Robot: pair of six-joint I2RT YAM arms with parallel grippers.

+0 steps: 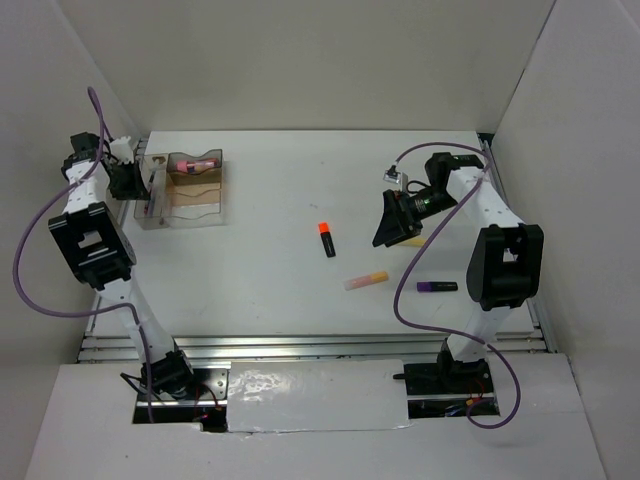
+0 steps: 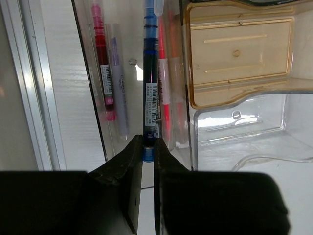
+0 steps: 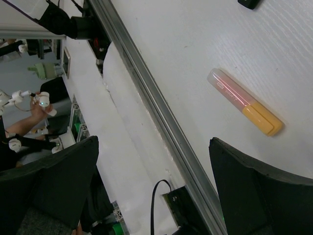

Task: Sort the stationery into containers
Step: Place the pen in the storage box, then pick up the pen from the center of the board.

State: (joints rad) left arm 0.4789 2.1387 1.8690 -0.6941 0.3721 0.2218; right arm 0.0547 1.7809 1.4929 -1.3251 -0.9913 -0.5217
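Left end effector (image 2: 147, 147) is clenched on the end of a blue pen (image 2: 150, 73), over the tray (image 2: 244, 132) at far left. The pen's long axis runs along the narrow slot (image 2: 133, 62) holding other pens (image 2: 103, 63). Right end effector (image 3: 152, 147) hangs released, nearer the loose yellow-pink marker (image 3: 244, 100).

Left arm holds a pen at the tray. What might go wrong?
The left gripper pinches the blue pen only at its end, so it may swing and land across a divider of the organiser tray. The open right gripper is not centred over the yellow-pink marker; descending might knock it away.
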